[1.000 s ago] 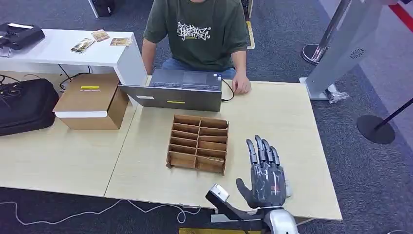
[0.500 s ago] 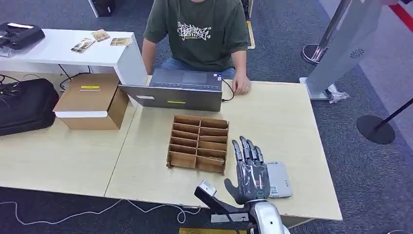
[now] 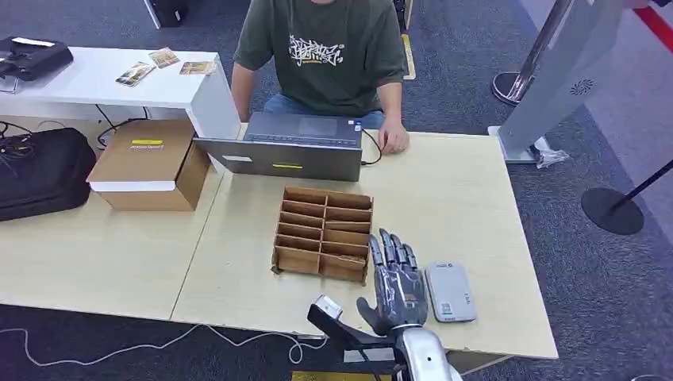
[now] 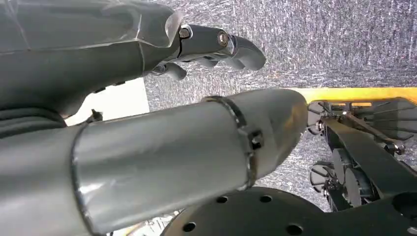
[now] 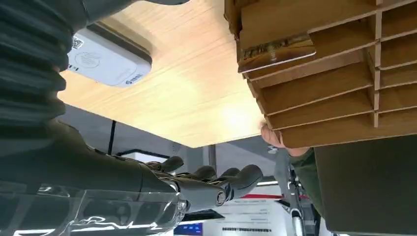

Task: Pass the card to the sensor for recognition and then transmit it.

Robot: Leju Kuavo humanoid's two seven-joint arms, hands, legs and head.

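Right robot hand [image 3: 395,286]: raised over the near edge of the surface [image 3: 444,198], fingers straight and spread apart, nothing in it. It sits between the rack [image 3: 323,233] and the sensor [image 3: 450,291].
Left robot hand [image 4: 216,46]: hangs down by the robot's side above the carpet, fingers bent a little, nothing in it.
Card [image 5: 275,51]: lying in one slot of the wooden rack, near a corner, with its edge sticking out a bit (seen in the right wrist view; too small to pick out from the head view).
Sensor: a flat grey box lying on the surface, just beside the right robot hand, on the side away from the rack.
How the card will handle: I think it is thin, light and stiff, and smooth, so it may slip. It sits high in a wide slot, so there is some room.
Where to take hold: the edge that sticks out, pinched between thumb and a finger, then slid straight out.
Step now: the card is not picked up yet.
Person [image 3: 321,55]: sits across the surface behind a laptop [image 3: 290,147].
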